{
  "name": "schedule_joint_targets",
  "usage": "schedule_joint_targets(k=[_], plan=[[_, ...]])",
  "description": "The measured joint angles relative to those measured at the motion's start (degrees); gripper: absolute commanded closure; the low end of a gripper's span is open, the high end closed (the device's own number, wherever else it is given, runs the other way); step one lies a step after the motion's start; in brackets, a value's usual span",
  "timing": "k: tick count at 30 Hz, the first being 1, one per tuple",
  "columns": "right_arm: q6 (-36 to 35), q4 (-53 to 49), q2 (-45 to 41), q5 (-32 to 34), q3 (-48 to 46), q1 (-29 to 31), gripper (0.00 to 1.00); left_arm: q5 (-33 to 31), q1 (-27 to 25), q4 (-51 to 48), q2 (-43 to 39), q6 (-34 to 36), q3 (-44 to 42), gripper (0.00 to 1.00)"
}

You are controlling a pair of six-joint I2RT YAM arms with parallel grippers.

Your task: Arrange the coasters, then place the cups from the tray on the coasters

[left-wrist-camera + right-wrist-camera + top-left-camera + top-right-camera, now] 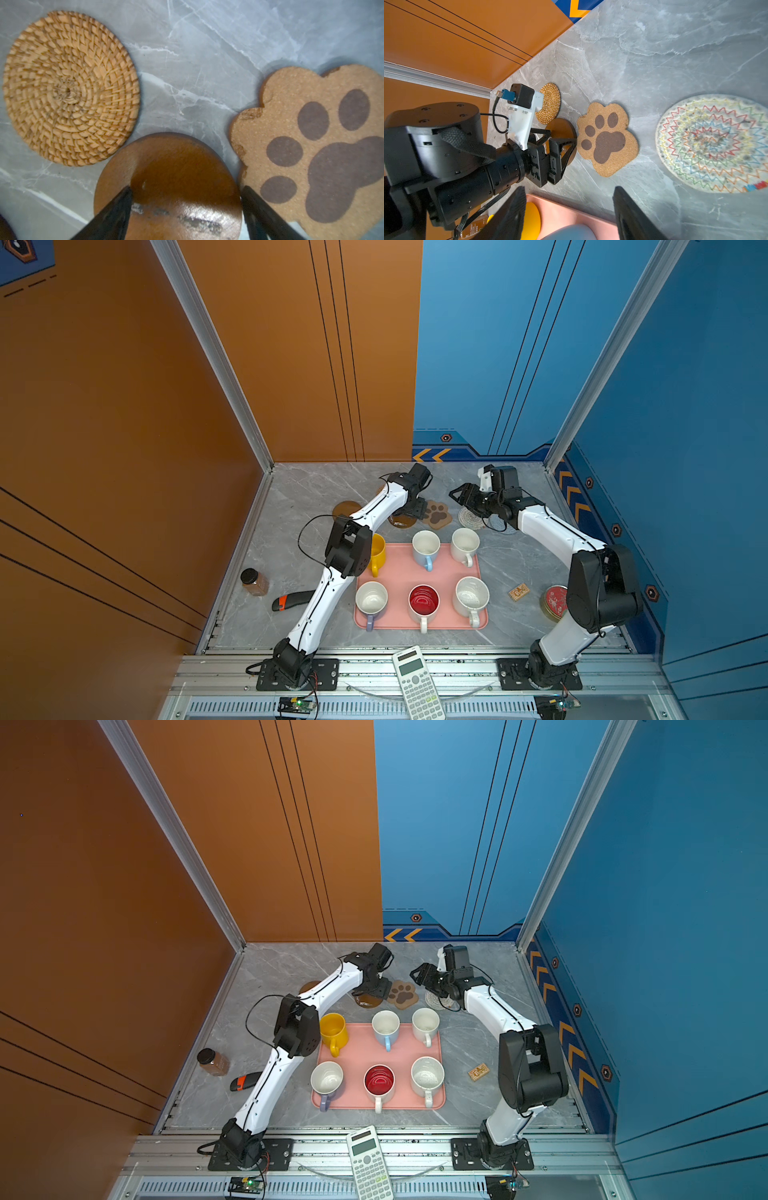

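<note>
At 6 o'clock on the tray [399,572], six cups [426,545]: likely heavy and breakable, so take by the handle. At 12 o'clock, left gripper [186,189] spread wide over the flat dark brown coaster [176,158], holding nothing, right gripper [570,189] at 1 o'clock also apart, empty; seems thin and light, so pinch its edge. Just beside at 3 o'clock the paw coaster [311,145], more round coasters beyond.

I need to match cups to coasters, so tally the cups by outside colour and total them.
yellow cup: 1
light-blue cup: 1
lilac cup: 1
white cups: 3 (rear white cup, front white cup, red-lined white cup)
Total: 6
</note>
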Motion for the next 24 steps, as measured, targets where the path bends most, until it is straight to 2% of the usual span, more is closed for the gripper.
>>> schedule_joint_targets(k=[24], plan=[[0.0, 0.0, 0.5, 0.0, 0.0, 0.2, 0.35, -0.3, 3.3, 0.1, -4.7, -0.4, -8.3, 0.20]])
